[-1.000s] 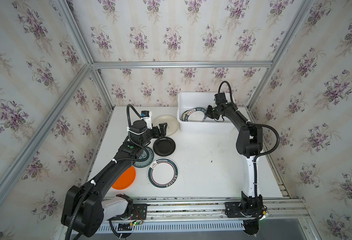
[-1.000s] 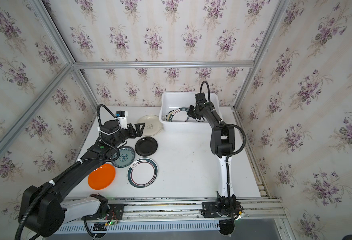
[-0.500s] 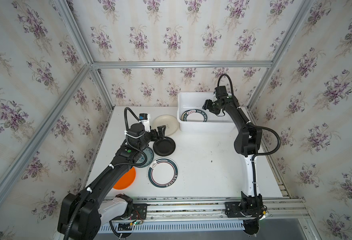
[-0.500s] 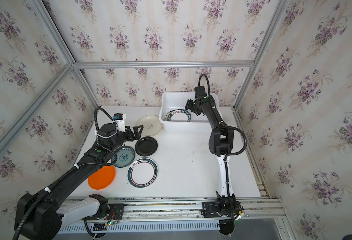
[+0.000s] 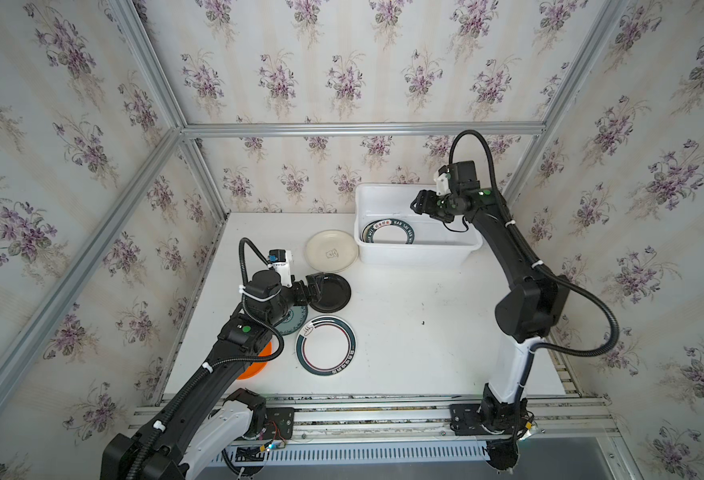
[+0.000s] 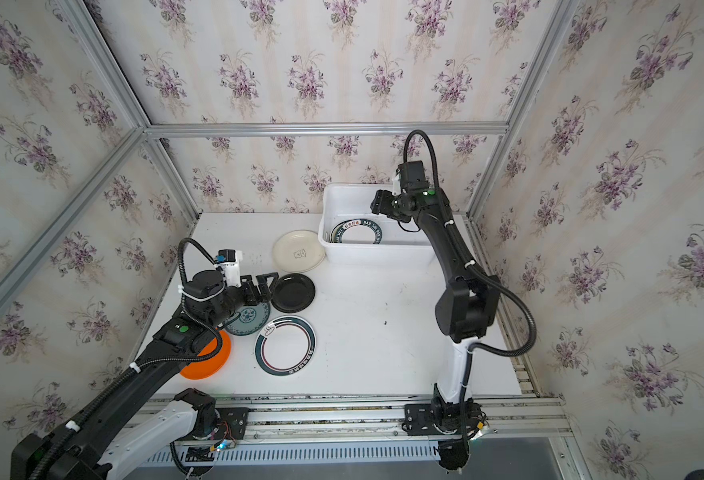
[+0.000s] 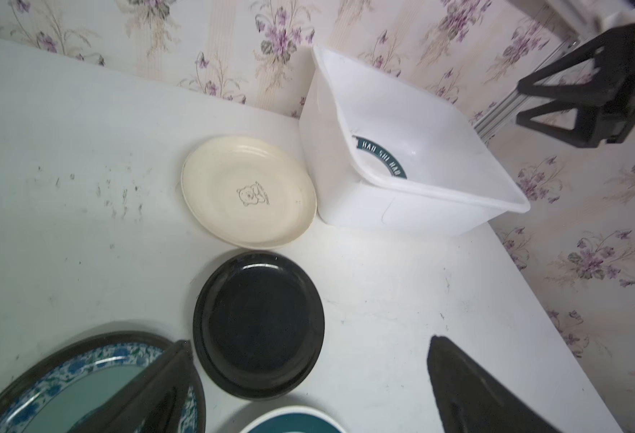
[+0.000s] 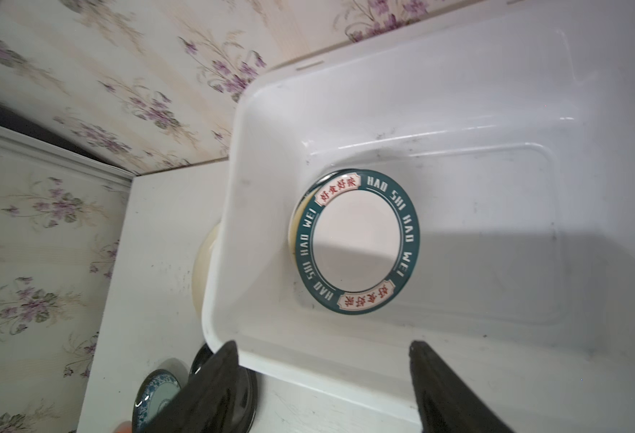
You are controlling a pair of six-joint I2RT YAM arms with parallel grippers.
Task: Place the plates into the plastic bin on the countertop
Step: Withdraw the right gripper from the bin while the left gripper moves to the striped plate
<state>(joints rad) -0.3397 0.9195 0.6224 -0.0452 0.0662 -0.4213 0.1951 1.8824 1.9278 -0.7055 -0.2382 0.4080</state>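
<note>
Right tool (image 5: 418, 204) open, empty, hovering over the bin (image 5: 421, 254) at the back of the desk (image 5: 425, 332). Lettered plate (image 8: 357, 243) lies in the bin on top of a pale plate (image 8: 298, 221). Left tool (image 5: 314, 286) wide open, empty, over the near rim of the black plate (image 5: 335, 295). Cream plate (image 5: 331, 250) just beside the bin. Patterned plate (image 6: 250, 318), ringed plate (image 5: 326, 345) and orange plate (image 6: 211, 359) lie on the desk.

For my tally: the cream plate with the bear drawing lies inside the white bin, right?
No. The cream plate with the bear drawing lies on the countertop beside the white bin, not inside it; the left wrist view shows this.
</note>
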